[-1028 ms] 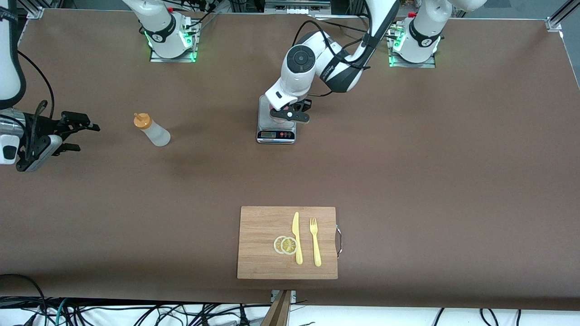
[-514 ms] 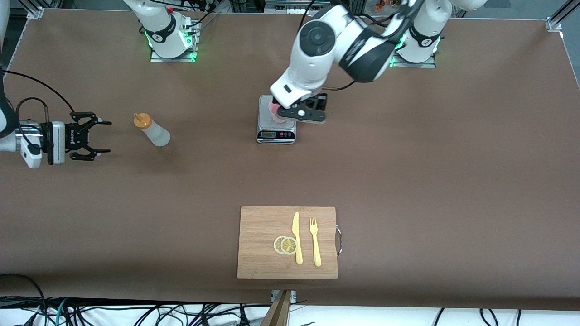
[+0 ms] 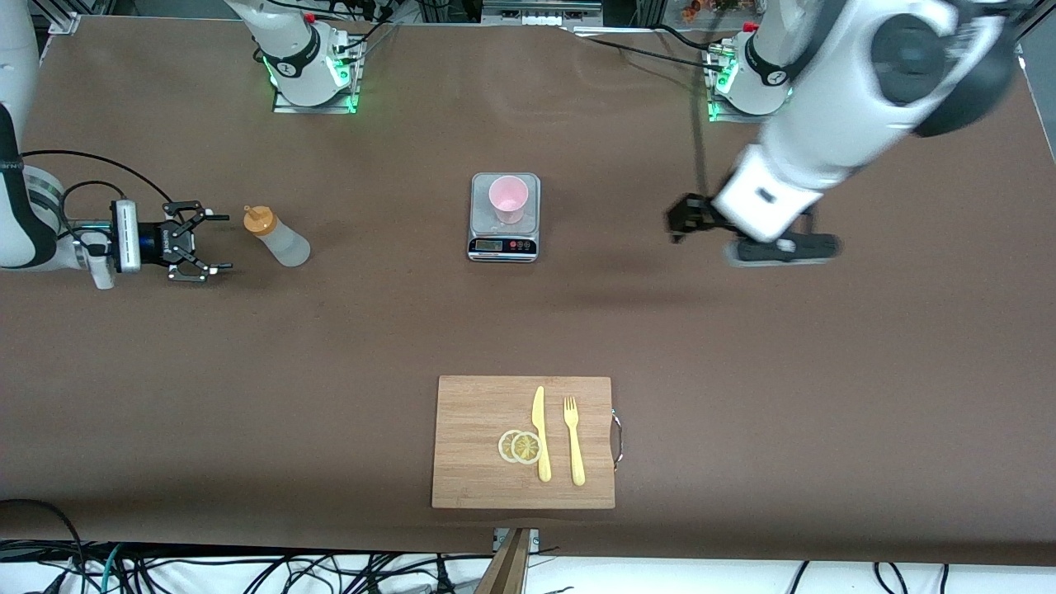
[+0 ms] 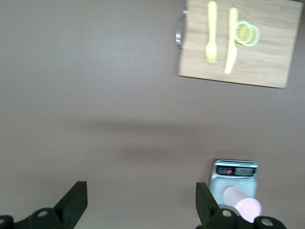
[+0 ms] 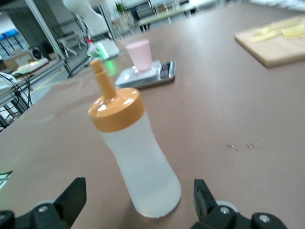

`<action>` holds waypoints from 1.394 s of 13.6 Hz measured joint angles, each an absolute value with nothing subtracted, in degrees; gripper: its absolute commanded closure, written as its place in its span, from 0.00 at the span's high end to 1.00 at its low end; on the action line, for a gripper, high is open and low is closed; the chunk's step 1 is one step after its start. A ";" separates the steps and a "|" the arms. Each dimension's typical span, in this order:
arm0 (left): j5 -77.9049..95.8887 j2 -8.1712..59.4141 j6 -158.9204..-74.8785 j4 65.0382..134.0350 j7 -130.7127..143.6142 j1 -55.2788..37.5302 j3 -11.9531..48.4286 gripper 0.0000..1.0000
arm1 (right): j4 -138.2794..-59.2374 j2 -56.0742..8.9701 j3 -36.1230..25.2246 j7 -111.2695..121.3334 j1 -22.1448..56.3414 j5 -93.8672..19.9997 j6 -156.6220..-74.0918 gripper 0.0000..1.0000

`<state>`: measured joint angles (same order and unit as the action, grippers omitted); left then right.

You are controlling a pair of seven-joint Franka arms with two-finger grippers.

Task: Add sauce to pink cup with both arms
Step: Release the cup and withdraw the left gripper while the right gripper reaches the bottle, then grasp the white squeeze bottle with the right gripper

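The sauce bottle stands upright on the bare bench toward the right arm's end, orange nozzle up, with nothing touching it. My right claw sits low just beside it, turned sideways and pointing at it, fingers spread wide and empty; in the right wrist view the bottle is framed between the two fingers but not yet inside them. The pink cup stands upright on the scale mid-bench, well apart from the bottle, and looks empty as far as I can tell. The left claw is up over bare bench toward the left arm's end, blurred in the front view, yet its wrist view shows the fingers wide apart with nothing between them. The cutting board with the knife, fork and lemon slices lies much nearer the front camera, out of the way. For the grasp, I would slide the right claw straight in, level, until the bottle's body is centred between the fingers, aiming at the waist below the cap, then close gently, since a soft bottle may squirt if squeezed hard or tip if nudged by one finger first.
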<state>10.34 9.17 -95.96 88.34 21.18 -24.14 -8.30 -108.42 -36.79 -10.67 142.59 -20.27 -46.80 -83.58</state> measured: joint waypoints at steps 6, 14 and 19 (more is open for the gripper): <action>6.94 5.73 -87.84 88.31 2.73 -9.27 -8.06 1.00 | -108.49 -42.85 -10.76 154.17 -20.00 -51.73 -79.82 1.00; 1.66 4.86 -84.59 88.32 -3.86 3.21 4.74 1.00 | -107.18 -45.57 -6.11 152.15 -14.93 -52.89 -78.82 1.00; 1.63 4.86 -83.89 88.34 -3.88 2.73 5.44 1.00 | -105.57 -45.63 -5.26 147.27 -13.74 -52.60 -78.82 0.14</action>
